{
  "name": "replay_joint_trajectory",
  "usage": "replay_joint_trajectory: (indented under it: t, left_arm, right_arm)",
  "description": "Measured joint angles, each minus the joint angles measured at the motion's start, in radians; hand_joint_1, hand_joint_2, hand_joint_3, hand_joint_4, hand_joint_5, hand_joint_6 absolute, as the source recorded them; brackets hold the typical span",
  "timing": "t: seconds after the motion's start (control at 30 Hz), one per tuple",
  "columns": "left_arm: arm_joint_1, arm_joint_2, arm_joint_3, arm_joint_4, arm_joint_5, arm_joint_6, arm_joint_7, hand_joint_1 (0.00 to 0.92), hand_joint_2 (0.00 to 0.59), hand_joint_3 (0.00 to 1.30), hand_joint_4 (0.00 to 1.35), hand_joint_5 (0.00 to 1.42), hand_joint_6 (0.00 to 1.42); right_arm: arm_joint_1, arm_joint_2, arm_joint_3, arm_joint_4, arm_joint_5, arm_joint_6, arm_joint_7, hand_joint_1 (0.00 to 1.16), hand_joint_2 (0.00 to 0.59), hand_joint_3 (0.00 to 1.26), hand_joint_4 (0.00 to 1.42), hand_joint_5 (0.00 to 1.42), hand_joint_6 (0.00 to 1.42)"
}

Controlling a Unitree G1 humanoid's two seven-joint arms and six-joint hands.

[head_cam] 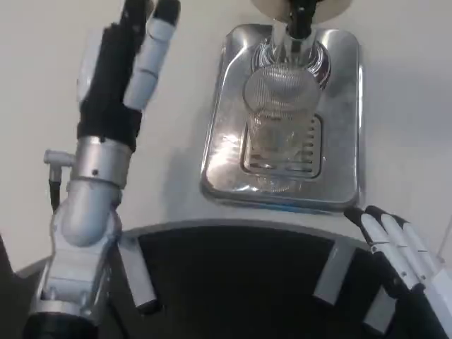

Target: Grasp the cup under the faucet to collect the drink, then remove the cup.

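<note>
- The cup [281, 113] is a clear, ribbed plastic one, standing upright on the grate of the metal drip tray [344, 141], directly under the faucet [298, 20] at the top of the head view.
- It looks thin-walled and light, so I judge it will flex or buckle under a hard squeeze; smooth sides may be slippery, more so if wet.
- Once it holds drink it will be heavier and easy to spill, so it should stay upright when lifted.
- Best hold, in my judgement: around the side wall at mid-height, fingers on one side and thumb opposite, with gentle pressure, clear of the rim and the faucet above.
- Whether there is any liquid in it is hard to tell; the clear wall blurs into the shiny tray.
- The left robot hand [131, 63] is raised to the left of the tray, fingers extended and holding nothing, apart from the cup.
- The right robot hand [399, 244] rests low at the near right, fingers straight, gripping nothing.
- Count: one cup, one faucet, one drip tray, two robot hands, on one white table [409, 106].
</note>
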Motion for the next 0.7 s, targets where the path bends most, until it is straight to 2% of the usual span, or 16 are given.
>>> replay_joint_trajectory:
  t: [0.17, 0.3, 0.53, 0.7]
  left_arm:
    - [0.014, -0.016, 0.01, -0.136, -0.109, 0.124, -0.093, 0.0, 0.223, 0.0, 0.0, 0.0, 0.0]
    - [0.026, -0.023, 0.027, -0.277, -0.189, 0.257, -0.135, 0.0, 0.238, 0.0, 0.0, 0.0, 0.0]
    - [0.07, -0.023, 0.032, -0.477, -0.248, 0.44, -0.159, 0.0, 0.239, 0.0, 0.0, 0.0, 0.0]
    - [0.091, -0.036, 0.007, -0.559, -0.259, 0.503, -0.177, 0.0, 0.245, 0.0, 0.0, 0.0, 0.0]
  right_arm:
    - [0.013, -0.004, 0.002, 0.0, 0.002, 0.0, 0.0, 0.6, 0.401, 0.04, 0.0, 0.01, 0.14]
    - [0.034, -0.007, 0.001, 0.0, 0.007, -0.001, -0.003, 0.59, 0.406, 0.04, 0.0, 0.01, 0.14]
    - [0.08, -0.019, -0.002, -0.001, 0.028, -0.018, -0.023, 0.56, 0.416, 0.04, 0.0, 0.01, 0.14]
    - [0.106, -0.032, -0.003, -0.001, 0.041, -0.04, -0.046, 0.55, 0.413, 0.04, 0.0, 0.01, 0.14]
